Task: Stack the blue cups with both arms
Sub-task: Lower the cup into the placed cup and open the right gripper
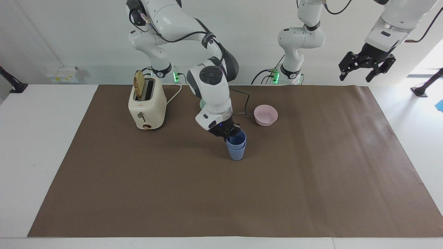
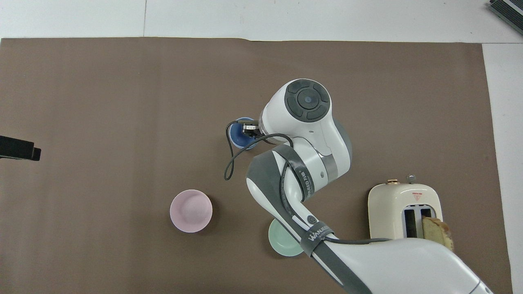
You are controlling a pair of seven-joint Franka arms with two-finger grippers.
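Two blue cups stand nested near the middle of the brown mat. The upper blue cup (image 1: 238, 139) sits deep inside the lower blue cup (image 1: 236, 154). My right gripper (image 1: 227, 133) is opening at the upper cup's rim, on the side nearer the robots. In the overhead view the right gripper (image 2: 249, 130) and wrist cover part of the cups (image 2: 238, 136). My left gripper (image 1: 366, 71) is open and empty, and waits raised high above the left arm's end of the table. Its tip (image 2: 18, 148) shows at the edge of the overhead view.
A cream toaster (image 1: 147, 103) with a bread slice in one slot stands toward the right arm's end. A pink bowl (image 1: 265, 115) sits beside the cups, nearer the robots. A mint-green bowl (image 2: 281, 243) lies partly under the right arm.
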